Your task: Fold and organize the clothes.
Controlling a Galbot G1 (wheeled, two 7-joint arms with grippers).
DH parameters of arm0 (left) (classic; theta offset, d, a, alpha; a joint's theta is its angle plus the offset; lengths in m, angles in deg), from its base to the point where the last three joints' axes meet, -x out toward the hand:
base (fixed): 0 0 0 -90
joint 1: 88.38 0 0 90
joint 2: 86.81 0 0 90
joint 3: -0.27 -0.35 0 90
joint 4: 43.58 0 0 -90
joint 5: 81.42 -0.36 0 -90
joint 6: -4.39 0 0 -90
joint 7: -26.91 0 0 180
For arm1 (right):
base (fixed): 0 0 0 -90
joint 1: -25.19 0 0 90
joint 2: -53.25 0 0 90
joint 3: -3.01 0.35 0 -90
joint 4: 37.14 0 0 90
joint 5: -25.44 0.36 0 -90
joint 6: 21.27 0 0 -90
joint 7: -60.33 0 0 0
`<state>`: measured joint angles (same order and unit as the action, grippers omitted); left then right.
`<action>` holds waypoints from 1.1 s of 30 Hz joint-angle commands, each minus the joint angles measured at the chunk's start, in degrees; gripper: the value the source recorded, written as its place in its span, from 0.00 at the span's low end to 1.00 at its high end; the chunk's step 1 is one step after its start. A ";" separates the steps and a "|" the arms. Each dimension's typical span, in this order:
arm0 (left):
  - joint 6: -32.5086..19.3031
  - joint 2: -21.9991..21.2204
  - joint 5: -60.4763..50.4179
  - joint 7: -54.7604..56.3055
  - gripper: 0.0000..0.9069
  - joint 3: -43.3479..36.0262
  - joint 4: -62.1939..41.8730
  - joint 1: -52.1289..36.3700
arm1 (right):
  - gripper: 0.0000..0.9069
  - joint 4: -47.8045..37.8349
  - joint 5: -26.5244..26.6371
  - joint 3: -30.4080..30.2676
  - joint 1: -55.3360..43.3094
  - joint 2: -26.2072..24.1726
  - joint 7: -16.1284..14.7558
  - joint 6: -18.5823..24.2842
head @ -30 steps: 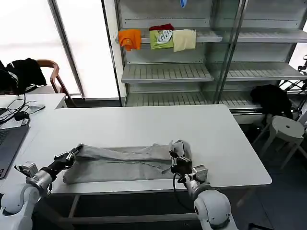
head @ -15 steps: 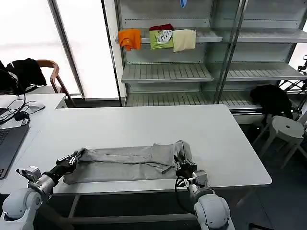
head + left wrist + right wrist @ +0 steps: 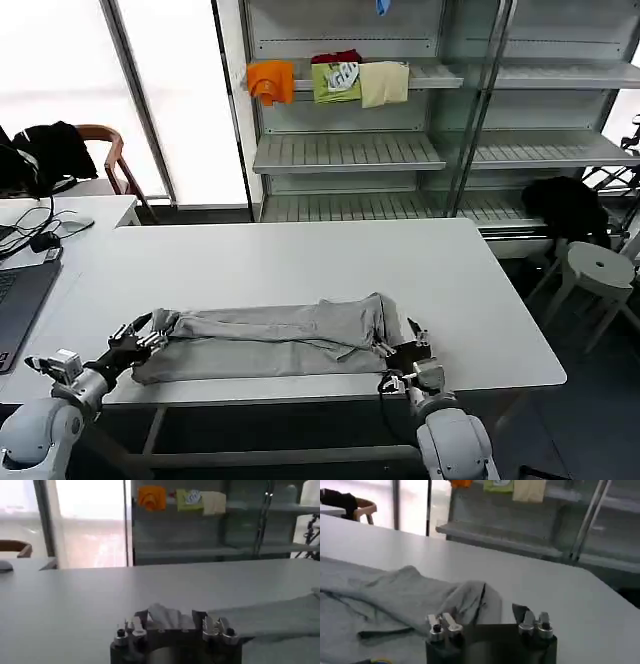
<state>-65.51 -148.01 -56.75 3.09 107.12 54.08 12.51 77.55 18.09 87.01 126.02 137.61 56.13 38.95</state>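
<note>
Grey cotton forms a long folded band, the shirt [image 3: 265, 340], lying across the near part of the white table [image 3: 300, 260], its front fold close to the near edge.

At the shirt's left end we see the left gripper [image 3: 140, 335] low over the table. In the left wrist view its jaws stand spread, with a puckered tip of cloth between them; we cannot confirm contact. We judge the fabric released.

At the right end, the right gripper [image 3: 408, 348] sits just beside the bunched sleeve area, near the table edge. In the right wrist view its jaws are also spread and hold nothing.

Risks from here:
1. A finger may snag the loose tip on the left if that arm moves away, dragging the fold open.
2. The raised hump on the right is not flat; a further fold over it likely yields a lopsided stack.
3. With the cloth so near the front edge, any pull toward us may slide it off.
</note>
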 commanded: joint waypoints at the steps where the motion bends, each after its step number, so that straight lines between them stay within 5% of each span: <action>1: 2.91 -3.82 -4.14 13.06 1.00 3.66 5.79 3.58 | 1.00 6.13 20.03 7.52 -2.09 -0.80 1.50 1.78; 10: 2.89 -10.23 -5.61 19.52 1.00 0.32 7.68 4.90 | 1.00 7.85 22.73 9.21 -7.87 -1.24 2.69 0.58; 21: 4.44 -12.05 -5.94 19.87 0.99 -1.21 8.13 5.16 | 1.00 5.65 21.51 8.31 -7.85 -0.84 2.34 0.96; 25: 5.34 -12.44 -5.91 19.66 0.81 -1.49 8.35 5.08 | 1.00 5.14 21.50 8.25 -8.34 -0.63 2.54 0.97; 28: 5.24 -12.51 -6.61 19.24 0.38 -1.83 7.86 4.62 | 1.00 4.65 21.11 8.22 -8.41 -0.61 2.54 1.26; 33: 6.05 -12.53 -5.63 19.10 0.10 -1.94 6.99 4.07 | 1.00 3.79 20.79 8.42 -8.01 -0.84 2.79 2.08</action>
<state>-60.64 -159.50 -62.59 21.19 105.47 61.37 16.68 81.86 37.89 94.93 118.51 136.88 58.78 40.57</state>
